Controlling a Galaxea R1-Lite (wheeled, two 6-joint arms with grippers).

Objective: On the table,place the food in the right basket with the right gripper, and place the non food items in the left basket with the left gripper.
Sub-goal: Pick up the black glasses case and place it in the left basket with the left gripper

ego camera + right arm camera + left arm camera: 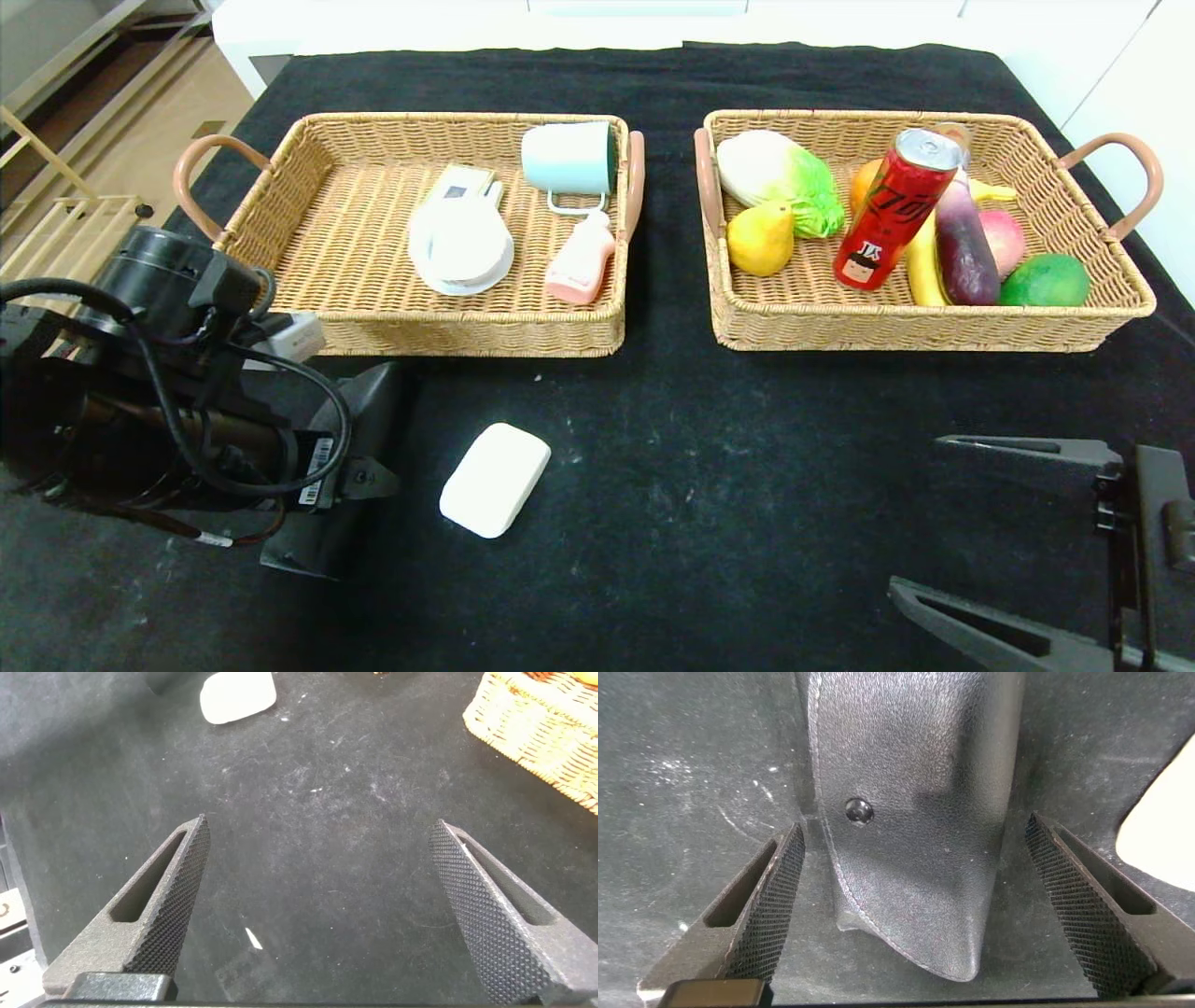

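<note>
Left wrist view: left gripper (915,905) jaws spread full wide, straddling the black soft case (910,812) on the table (682,784), pads clear of it, nothing gripped. Head view: white soap bar (495,479) lies at 3 o'clock of the case. Right gripper (980,523) wide open, empty, at 5 o'clock. Red can (894,210), banana (922,266), eggplant (964,245), peach (1004,238) sit in right basket (915,327); left basket (467,336) at 11 o'clock.

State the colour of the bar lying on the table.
White; the bar shows best in the head view.
</note>
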